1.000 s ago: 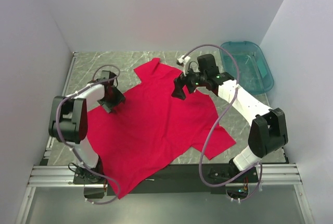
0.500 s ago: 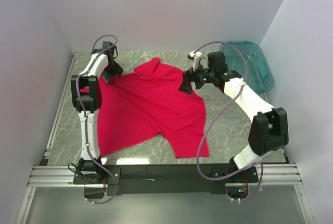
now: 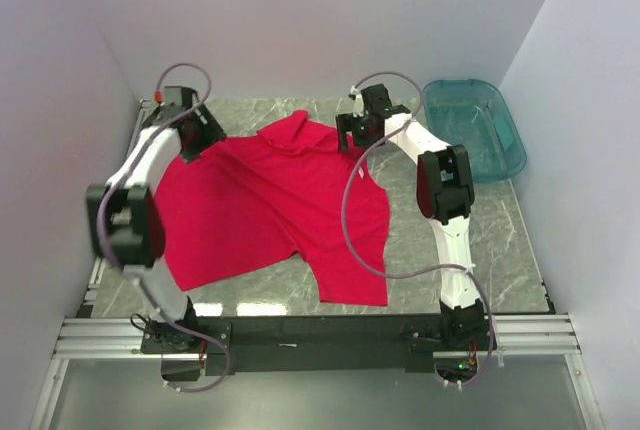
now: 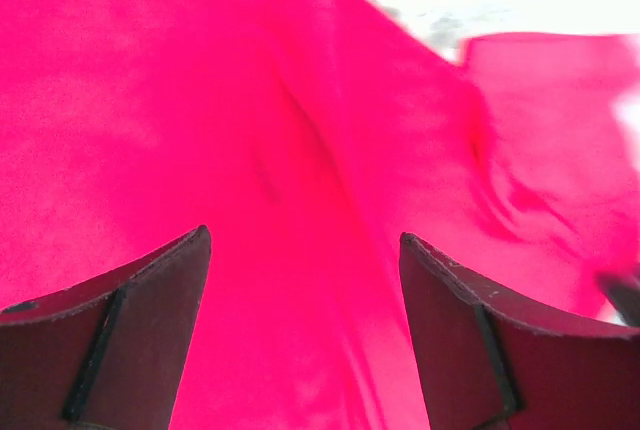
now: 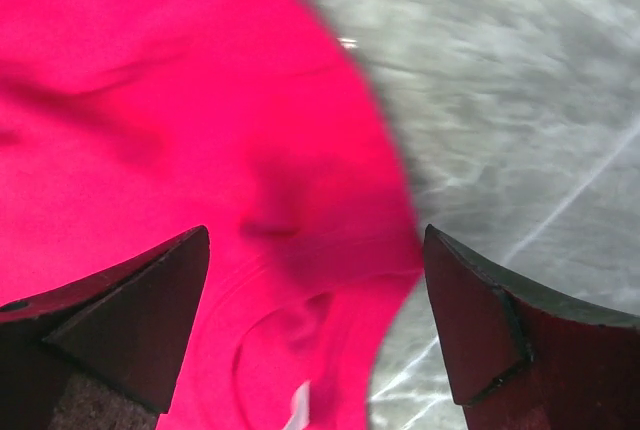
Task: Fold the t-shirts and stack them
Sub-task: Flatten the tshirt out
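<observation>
Where the two arm bases met the metal rail [image 3: 320, 332] at the near edge, the marble counter [image 3: 450, 240] began, and the red t-shirt [image 3: 270, 210] lay on it just beyond, unfolded. Its near edge was uneven: a broad corner sat nearest on the left, and a narrower flap reached toward the rail right of centre. From there the cloth spread mostly flat across the middle of the counter, with creases running diagonally toward the far left. Its far part bunched into a rumpled peak near the middle of the far side.

The left arm [image 3: 130, 210] stretched along the left side to the shirt's far left corner, where the left tool [image 3: 195, 135] sat over the cloth. In its wrist view the left tool [image 4: 305, 235] was released, its fingers [image 4: 130, 340] spread wide with nothing pinched between them. Red fabric with a long fold filled the gap below. Whether the fingertips touched the cloth could not be told.

The right arm [image 3: 440, 190] reached to the shirt's far right edge, and the right tool [image 3: 357, 133] hung there. Seen from its own wrist, the right tool [image 5: 316, 230] was released as well, fingers [image 5: 120, 320] far apart, straddling the shirt's curved edge, with red cloth to the left and bare grey marble to the right.

A teal bin [image 3: 470, 125] stood in the far right corner, apart from the shirt.
</observation>
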